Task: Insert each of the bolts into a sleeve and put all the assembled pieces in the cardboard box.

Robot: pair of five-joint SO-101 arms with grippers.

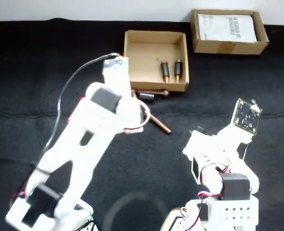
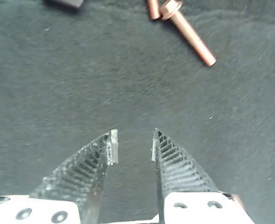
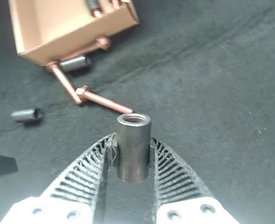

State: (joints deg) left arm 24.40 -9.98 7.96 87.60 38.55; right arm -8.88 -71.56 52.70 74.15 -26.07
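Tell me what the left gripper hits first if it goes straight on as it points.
Probably the bare mat. The left gripper, open, aims at it; the bolt lies farther on and off to one side, though depth is unclear.

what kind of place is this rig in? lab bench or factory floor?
Likely a lab or hobby bench, not a factory: a black cloth tabletop, loose bolts lying on it, a plain cardboard box as the bin.

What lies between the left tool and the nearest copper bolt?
In the left wrist view, bare black cloth runs from the left tool to the copper-coloured metal bolt.
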